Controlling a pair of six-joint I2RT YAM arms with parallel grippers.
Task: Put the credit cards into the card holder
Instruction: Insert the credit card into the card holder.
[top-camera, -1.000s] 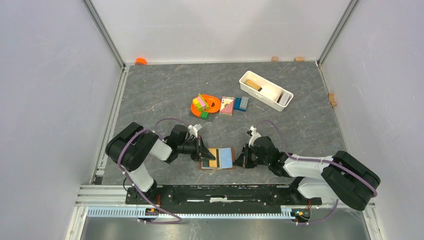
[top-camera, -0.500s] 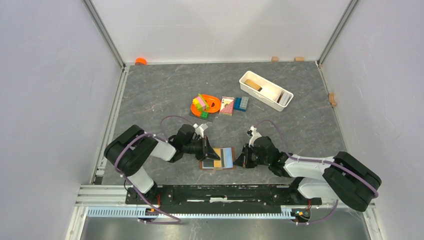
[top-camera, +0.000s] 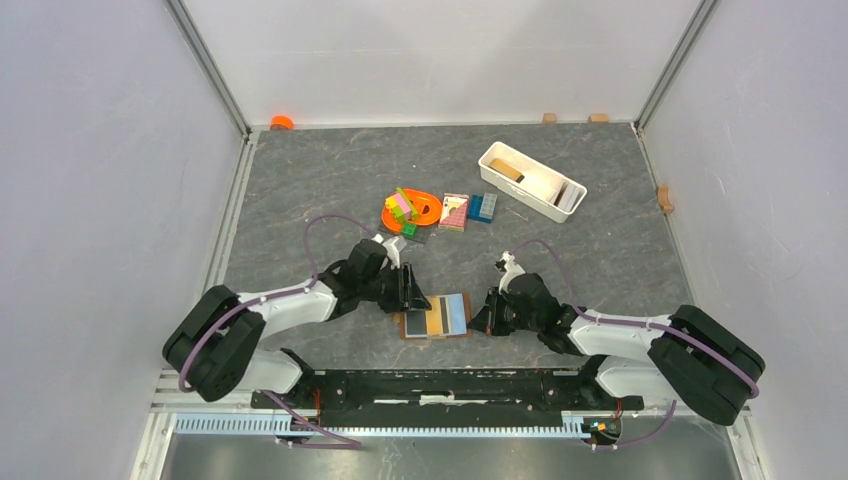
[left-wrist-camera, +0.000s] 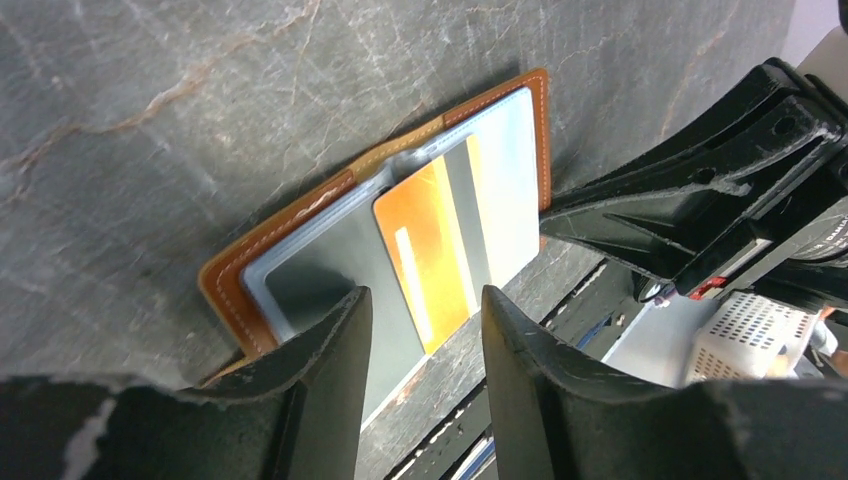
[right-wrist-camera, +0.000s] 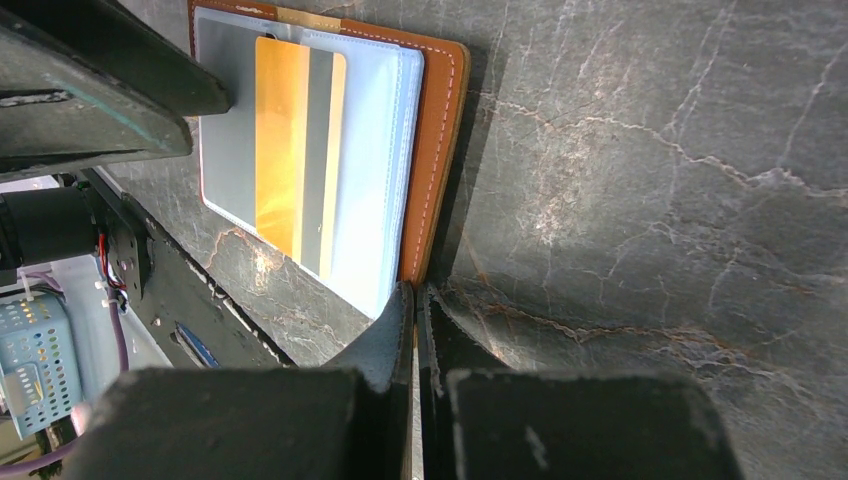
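Observation:
The card holder (top-camera: 404, 334) lies open near the front edge, brown leather with a clear sleeve inside. A tan credit card (top-camera: 437, 318) with a grey stripe lies on its middle, between a dark grey card (top-camera: 412, 322) and a light blue one (top-camera: 455, 313). The tan card also shows in the left wrist view (left-wrist-camera: 430, 240) and the right wrist view (right-wrist-camera: 285, 140). My left gripper (top-camera: 410, 292) is open and empty just over the holder's left part (left-wrist-camera: 425, 292). My right gripper (top-camera: 481, 318) is shut on the holder's right edge (right-wrist-camera: 417, 290).
A white tray (top-camera: 497, 172) stands at the back right. An orange ring with coloured bricks (top-camera: 410, 210), a pink-and-white block (top-camera: 454, 211) and blue bricks (top-camera: 482, 207) lie behind the holder. The black base rail (top-camera: 440, 385) runs just in front of it.
My left arm has stretched out lower and its open gripper has shifted a little away from me. The tan card now lies further right on the holder. The right gripper has stayed put.

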